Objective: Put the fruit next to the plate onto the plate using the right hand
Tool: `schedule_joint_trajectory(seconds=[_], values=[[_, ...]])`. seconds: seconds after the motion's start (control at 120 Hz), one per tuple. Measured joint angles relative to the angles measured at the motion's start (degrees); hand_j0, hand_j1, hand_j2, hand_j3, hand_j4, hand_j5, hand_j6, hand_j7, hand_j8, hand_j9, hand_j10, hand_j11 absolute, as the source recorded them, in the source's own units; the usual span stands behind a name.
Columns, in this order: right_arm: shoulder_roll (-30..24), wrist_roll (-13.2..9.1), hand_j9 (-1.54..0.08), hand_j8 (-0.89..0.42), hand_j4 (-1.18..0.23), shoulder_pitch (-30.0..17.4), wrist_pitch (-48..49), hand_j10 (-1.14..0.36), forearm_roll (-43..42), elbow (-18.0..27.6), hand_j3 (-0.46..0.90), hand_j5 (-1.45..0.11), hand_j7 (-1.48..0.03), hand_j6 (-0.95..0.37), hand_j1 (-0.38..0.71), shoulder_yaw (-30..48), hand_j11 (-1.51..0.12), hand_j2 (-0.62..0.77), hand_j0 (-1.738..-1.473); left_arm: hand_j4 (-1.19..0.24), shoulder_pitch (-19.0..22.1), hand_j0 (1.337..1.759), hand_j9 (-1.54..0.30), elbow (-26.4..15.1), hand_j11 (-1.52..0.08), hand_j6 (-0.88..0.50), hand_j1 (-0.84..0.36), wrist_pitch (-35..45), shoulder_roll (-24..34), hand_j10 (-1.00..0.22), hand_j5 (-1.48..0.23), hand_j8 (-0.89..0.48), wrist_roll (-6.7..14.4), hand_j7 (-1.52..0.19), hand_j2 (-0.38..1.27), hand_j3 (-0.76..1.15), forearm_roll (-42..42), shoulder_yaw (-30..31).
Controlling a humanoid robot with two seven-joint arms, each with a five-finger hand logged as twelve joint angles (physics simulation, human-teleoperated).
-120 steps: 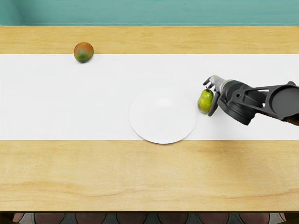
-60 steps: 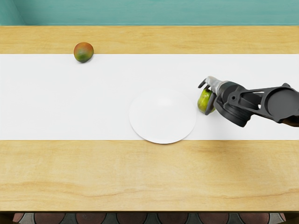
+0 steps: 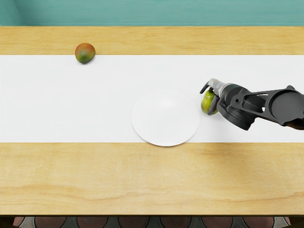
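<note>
a pale wooden table (image 3: 152, 175) with a visible, streaky grain fills the head view, backed by a flat teal wall (image 3: 152, 12) along the top edge. a broad white runner (image 3: 71, 104), smooth and matte, lies across the table's middle from one side of the picture to the other. the right arm (image 3: 280, 107), built of dark grey, hard-edged segments with a round disc-shaped joint, comes in from the right edge over the runner. a round white plate (image 3: 165, 118), shallow and glossy with a faint sheen near its centre, sits on the runner a little right of centre and carries nothing. at the arm's end the right hand (image 3: 222, 96) is closed around the pear (image 3: 207, 102): dark fingers (image 3: 205, 87) hook over the top of the fruit and the palm presses against its right side, so only the left part of the fruit shows. the pear is yellow-green, smooth-skinned and rounded, and it sits just beside the plate's right rim, not on the plate; whether it touches the rim or rests on the runner cannot be told. a small oval mango (image 3: 85, 52), red fading to green, lies well apart at the runner's back edge, left of centre.
</note>
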Motion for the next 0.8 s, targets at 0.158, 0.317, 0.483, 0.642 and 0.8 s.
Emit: schedule_joint_trajectory(seconds=[0.158,0.317,0.483,0.642,0.8], values=[[-0.1,0.0,-0.61,-0.37,-0.44,-0.1,0.1,-0.44,-0.2,0.2,0.0,-0.6,-0.59,-0.44,0.15,0.0,-0.61,-0.05,-1.655,0.0,0.0,1.658,0.0,0.0,0.0,0.0,0.35,0.0,0.0,0.0,0.0,0.0,0.0,0.0,0.0,0.0,0.0,0.0],[-0.3,0.0,-0.64,-0.34,-0.49,-0.1,0.0,-0.43,-0.2,0.6,0.0,-0.63,-0.63,-0.42,0.17,0.1,-0.65,-0.01,-1.654,0.0,0.0,1.658,0.0,0.0,0.0,0.0,0.35,0.0,0.0,0.0,0.0,0.0,0.0,0.0,0.0,0.0,0.0,0.0],[-0.5,0.0,-0.71,-0.32,-0.55,-0.1,0.0,-0.42,-0.2,0.8,0.0,-0.7,-0.71,-0.41,0.19,0.1,-0.72,0.07,-1.653,0.0,0.0,1.658,0.0,0.0,0.0,0.0,0.35,0.0,0.0,0.0,0.0,0.0,0.0,0.0,0.0,0.0,0.0,0.0],[-1.4,0.0,-0.78,-0.36,-0.6,0.0,0.0,-0.47,-0.3,1.9,0.0,-0.77,-0.78,-0.46,0.19,0.1,-0.79,0.22,-1.654,0.0,0.0,1.658,0.0,0.0,0.0,0.0,0.35,0.0,0.0,0.0,0.0,0.0,0.0,0.0,0.0,0.0,0.0,0.0],[-4.4,0.0,-0.88,-0.45,-0.66,0.3,0.1,-0.54,-0.3,5.0,0.0,-0.88,-0.87,-0.55,0.19,0.7,-0.89,0.43,-1.655,0.0,0.0,1.658,0.0,0.0,0.0,0.0,0.35,0.0,0.0,0.0,0.0,0.0,0.0,0.0,0.0,0.0,0.0,0.0]])
